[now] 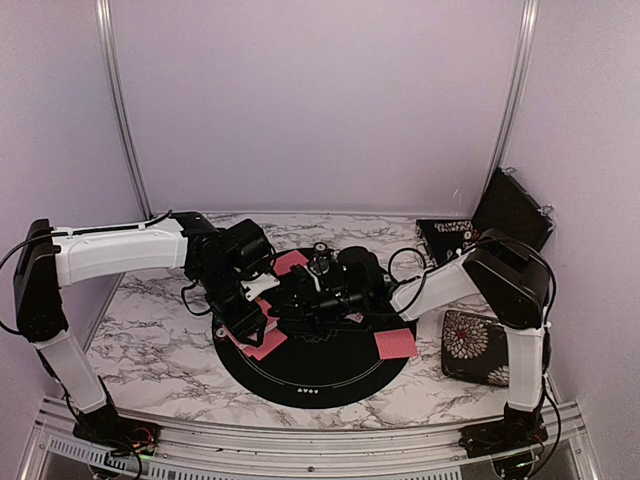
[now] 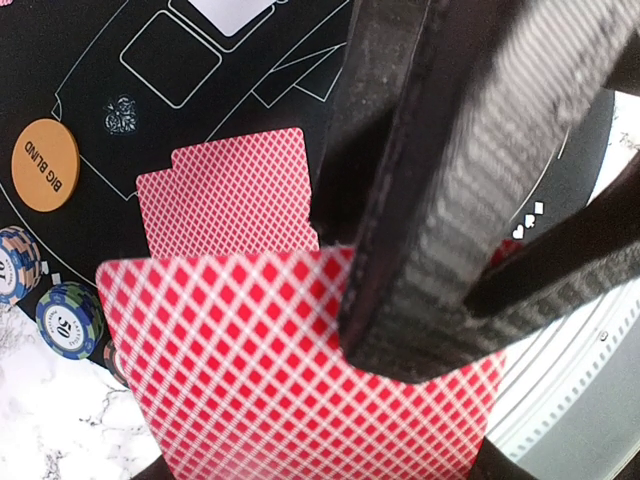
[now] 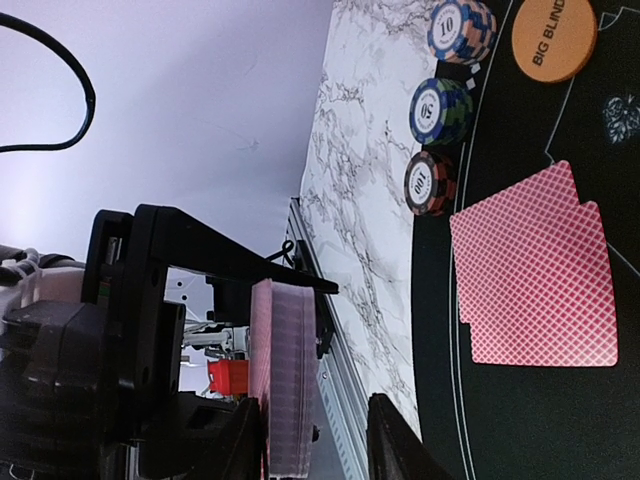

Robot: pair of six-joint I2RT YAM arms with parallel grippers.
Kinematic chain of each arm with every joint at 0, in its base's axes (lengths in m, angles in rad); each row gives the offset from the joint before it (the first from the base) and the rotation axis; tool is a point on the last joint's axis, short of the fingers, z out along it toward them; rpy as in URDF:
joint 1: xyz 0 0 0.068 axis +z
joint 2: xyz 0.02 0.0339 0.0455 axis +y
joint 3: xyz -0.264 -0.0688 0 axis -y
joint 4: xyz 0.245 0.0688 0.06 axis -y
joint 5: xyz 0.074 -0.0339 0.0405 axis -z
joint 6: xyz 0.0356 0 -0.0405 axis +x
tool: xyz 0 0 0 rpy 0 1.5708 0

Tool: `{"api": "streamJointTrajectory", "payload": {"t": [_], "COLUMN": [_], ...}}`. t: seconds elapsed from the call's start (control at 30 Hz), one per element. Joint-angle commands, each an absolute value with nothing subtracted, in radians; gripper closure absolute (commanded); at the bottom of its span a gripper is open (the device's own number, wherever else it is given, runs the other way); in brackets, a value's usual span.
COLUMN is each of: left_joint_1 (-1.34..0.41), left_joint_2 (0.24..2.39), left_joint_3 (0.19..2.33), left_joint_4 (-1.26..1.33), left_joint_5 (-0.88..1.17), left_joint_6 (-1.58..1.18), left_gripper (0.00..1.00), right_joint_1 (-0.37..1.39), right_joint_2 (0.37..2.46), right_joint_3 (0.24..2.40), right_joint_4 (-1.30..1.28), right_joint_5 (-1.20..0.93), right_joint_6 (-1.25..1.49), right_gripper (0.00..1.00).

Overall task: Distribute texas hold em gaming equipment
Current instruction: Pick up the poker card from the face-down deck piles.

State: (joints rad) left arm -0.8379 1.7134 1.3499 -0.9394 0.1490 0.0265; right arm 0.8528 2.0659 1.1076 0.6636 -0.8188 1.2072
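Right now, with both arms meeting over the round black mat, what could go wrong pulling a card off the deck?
1. The right gripper, fingers open, seems to straddle the pink-red-backed card deck clamped in the left gripper; closing may pinch several cards or tug the deck loose.
2. Two dealt red-backed cards lie overlapped beside the striped poker chip stacks; a dropped card could disturb them.

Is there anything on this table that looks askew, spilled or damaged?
Nothing is spilled or damaged. Only the two pink-red diamond-backed playing cards on the round black mat lie overlapped and not squared, one shifted past the other. The striped poker chip stacks sit in a neat row at the mat's edge.
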Motion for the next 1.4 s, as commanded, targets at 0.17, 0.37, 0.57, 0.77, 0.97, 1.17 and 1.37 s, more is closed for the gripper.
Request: {"api": "streamJointTrajectory", "payload": {"t": [0.17,0.37,0.57,0.77,0.97,1.17,1.37], "left_joint_1": [-0.837,-0.836,-0.836,-0.836,-0.837,-0.836,-0.836], "left_joint_2": [1.671,1.67,1.67,1.671,1.67,1.673,1.676], "left_joint_3": [1.351,1.351,1.351,1.351,1.347,1.348,1.349], "left_joint_4": [-0.931,-0.931,-0.933,-0.932,-0.933,-0.931,-0.93], "left_joint_5": [0.161,0.162,0.159,0.159,0.162,0.162,0.164], "left_joint_6": [0.028,0.028,0.028,0.027,0.026,0.026,0.027], "left_gripper": [0.45,0.45,0.45,0.45,0.45,0.45,0.45], "right_joint_1": [0.845,0.845,0.842,0.837,0.835,0.838,0.841], "right_joint_2": [2.017,1.997,1.982,1.95,1.914,1.917,1.933], "right_joint_3": [1.097,1.09,1.074,1.046,1.023,1.021,1.036], "right_joint_4": [0.644,0.651,0.657,0.663,0.65,0.657,0.648], "right_joint_5": [-0.799,-0.797,-0.796,-0.788,-0.774,-0.78,-0.785], "right_joint_6": [1.196,1.202,1.206,1.21,1.206,1.217,1.214], "right_gripper": [0.66,0.65,0.65,0.65,0.66,0.69,0.71]}}
